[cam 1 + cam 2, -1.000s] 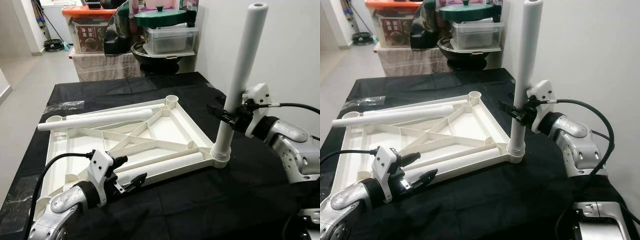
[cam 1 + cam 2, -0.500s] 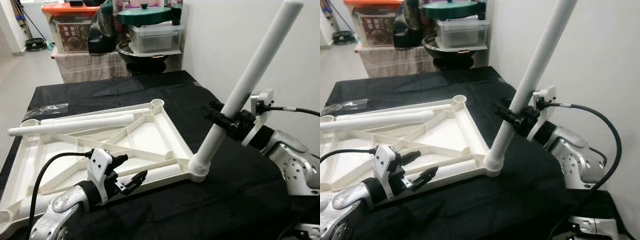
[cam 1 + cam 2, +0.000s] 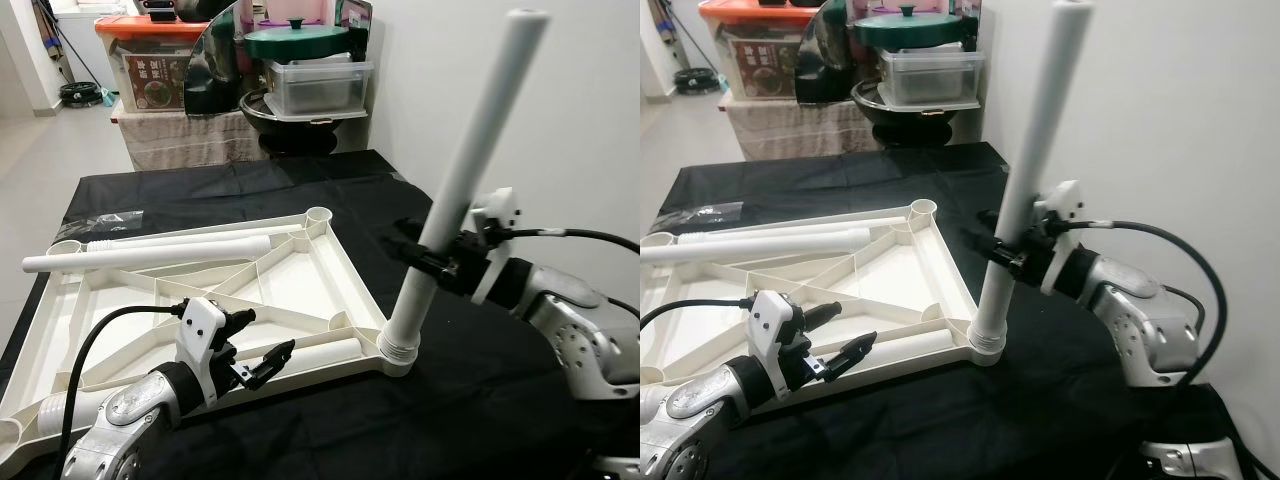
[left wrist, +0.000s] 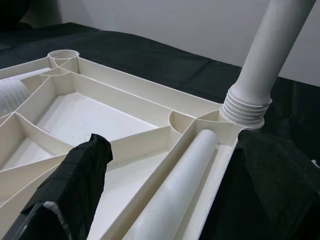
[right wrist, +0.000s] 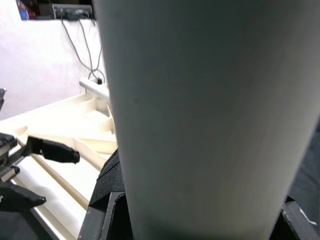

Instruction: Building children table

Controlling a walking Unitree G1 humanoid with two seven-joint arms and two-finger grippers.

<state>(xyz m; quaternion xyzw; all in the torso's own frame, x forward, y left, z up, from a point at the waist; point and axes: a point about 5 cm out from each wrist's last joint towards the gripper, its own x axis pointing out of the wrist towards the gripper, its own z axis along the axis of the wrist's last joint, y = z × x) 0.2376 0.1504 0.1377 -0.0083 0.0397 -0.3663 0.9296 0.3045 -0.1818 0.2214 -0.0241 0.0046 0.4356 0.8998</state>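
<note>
Table leg held at the tabletop's corner socket
Right gripper point(image 3: 432, 262) clamps the tilted leg point(image 3: 462, 180) above the tabletop point(image 3: 300, 262); left gripper point(image 3: 262, 350), apparently open, hovers at its near edge.

Black cloth point(image 3: 250, 190), green-lidded pot point(image 3: 295, 40), orange-lidded bin point(image 3: 150, 60) behind.

The desk point(image 3: 250, 190) wears a plain black cloth. On it the tabletop point(image 3: 300, 262) is cream-white plastic, ribs and all. The standing leg point(image 3: 465, 170) is white, as are the leg point(image 3: 150, 254) across the far ribs and the leg point(image 3: 325, 352) near the front edge. Both grippers, left point(image 3: 262, 360) and right point(image 3: 415, 252), have black fingers on white mounts, with silver arms. Behind sit an orange-lidded bin point(image 3: 150, 60), a dark green pot lid point(image 3: 295, 42) and a clear box point(image 3: 318, 84).
</note>
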